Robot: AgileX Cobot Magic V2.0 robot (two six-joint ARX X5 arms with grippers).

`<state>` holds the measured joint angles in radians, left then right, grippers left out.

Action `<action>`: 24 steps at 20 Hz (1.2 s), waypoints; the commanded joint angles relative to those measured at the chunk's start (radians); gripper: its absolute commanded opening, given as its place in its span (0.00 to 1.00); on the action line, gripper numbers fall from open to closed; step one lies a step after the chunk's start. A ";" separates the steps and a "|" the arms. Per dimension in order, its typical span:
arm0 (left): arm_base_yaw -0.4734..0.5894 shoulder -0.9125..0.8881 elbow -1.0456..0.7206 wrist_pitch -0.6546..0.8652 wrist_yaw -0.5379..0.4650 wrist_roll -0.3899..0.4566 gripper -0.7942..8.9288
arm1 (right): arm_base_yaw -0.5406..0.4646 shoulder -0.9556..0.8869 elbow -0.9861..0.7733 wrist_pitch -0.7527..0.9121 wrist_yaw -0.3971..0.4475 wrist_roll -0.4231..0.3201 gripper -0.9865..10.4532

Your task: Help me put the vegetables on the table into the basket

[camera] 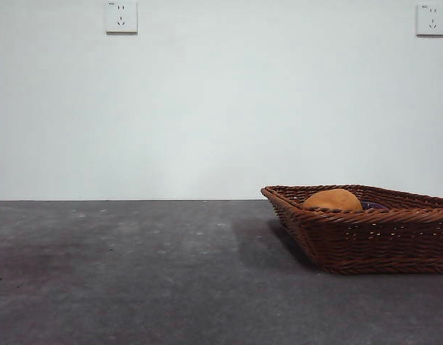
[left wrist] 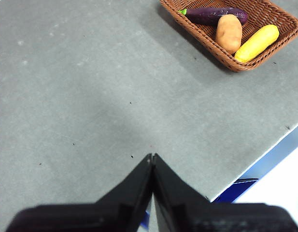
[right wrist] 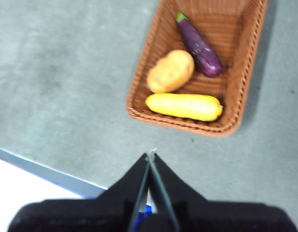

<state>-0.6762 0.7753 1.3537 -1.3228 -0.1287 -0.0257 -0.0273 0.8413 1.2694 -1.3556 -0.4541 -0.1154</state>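
We find all three vegetables already lying in the basket [right wrist: 197,67], which stands on the right side of the table [camera: 135,273]: the potato [right wrist: 171,71] in the middle, the yellow corn [right wrist: 183,106] along one short wall and the purple eggplant [right wrist: 199,48] beside the potato on the other side. No vegetable is left on the bare grey surface, so we judge the task done, with no further pick called for.

Both arms hang high and clear of the basket. Our right gripper [right wrist: 151,155] is the nearer one, just off the basket's short end, with the corn's long axis lying across its line of reach; its jaws are pressed together on nothing. Our left gripper [left wrist: 152,157] is well apart from the basket, jaws likewise together and empty.

The table is matte, dark and speckled; behind it stands a plain white wall with two sockets [camera: 121,16].
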 commanded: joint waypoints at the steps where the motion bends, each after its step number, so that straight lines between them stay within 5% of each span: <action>1: 0.003 0.003 -0.003 0.006 -0.002 0.011 0.08 | 0.002 0.031 -0.001 -0.021 0.020 0.006 0.09; 10: 0.003 0.042 -0.002 0.022 -0.006 0.035 0.08 | 0.002 0.224 0.000 -0.020 0.124 0.006 0.09; 17: 0.020 -0.005 -0.003 0.358 -0.183 0.101 0.08 | 0.002 0.352 0.000 0.042 0.160 0.006 0.09; 21: 0.269 -0.089 -0.035 0.570 -0.067 0.315 0.08 | 0.001 0.380 0.000 0.232 0.161 0.006 0.09; 24: 0.494 -0.214 -0.199 0.790 0.066 0.357 0.08 | 0.001 0.380 0.000 0.405 0.183 0.006 0.09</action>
<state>-0.1997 0.5598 1.1774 -0.5430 -0.0704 0.2943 -0.0273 1.2201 1.2694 -0.9531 -0.2726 -0.1127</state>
